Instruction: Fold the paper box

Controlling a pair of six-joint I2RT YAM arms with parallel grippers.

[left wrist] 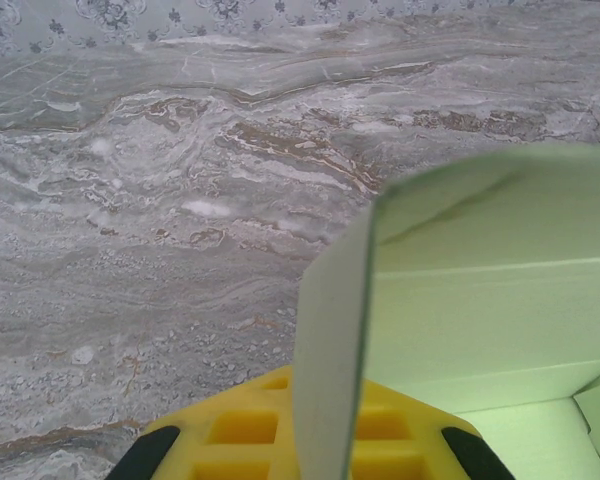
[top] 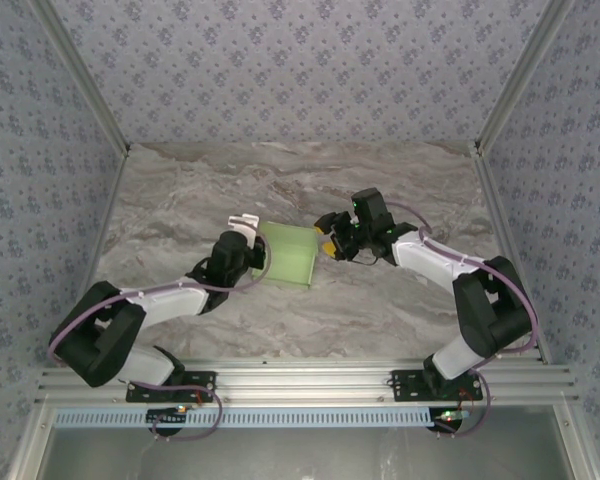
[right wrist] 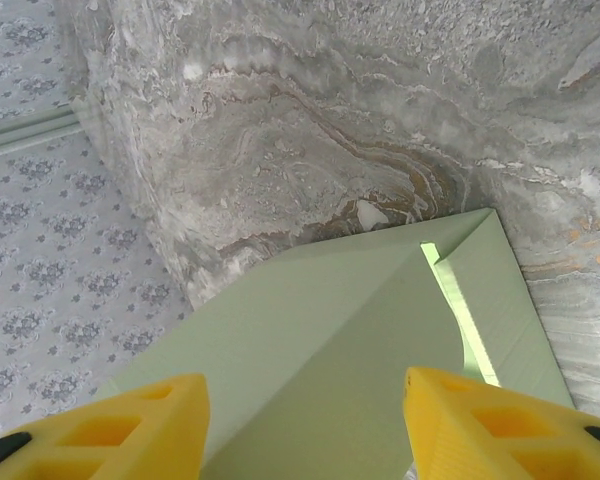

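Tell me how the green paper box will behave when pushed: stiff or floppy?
Probably light and floppy: the paper box shows a sheet-thin wall edge-on. A push would likely bend it at the creases before moving it. On the smooth-looking table it may also skid.

Lab robot test cell: grey marble-pattern tabletop (top: pixel 280 320) boxed in by blue-grey floral-print wall panels (top: pixel 280 60), with a silver aluminium extrusion rail (top: pixel 310 378) along the near edge.

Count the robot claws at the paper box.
2. The left claw pinches the left wall of the paper box; the right claw sits open at its right side.
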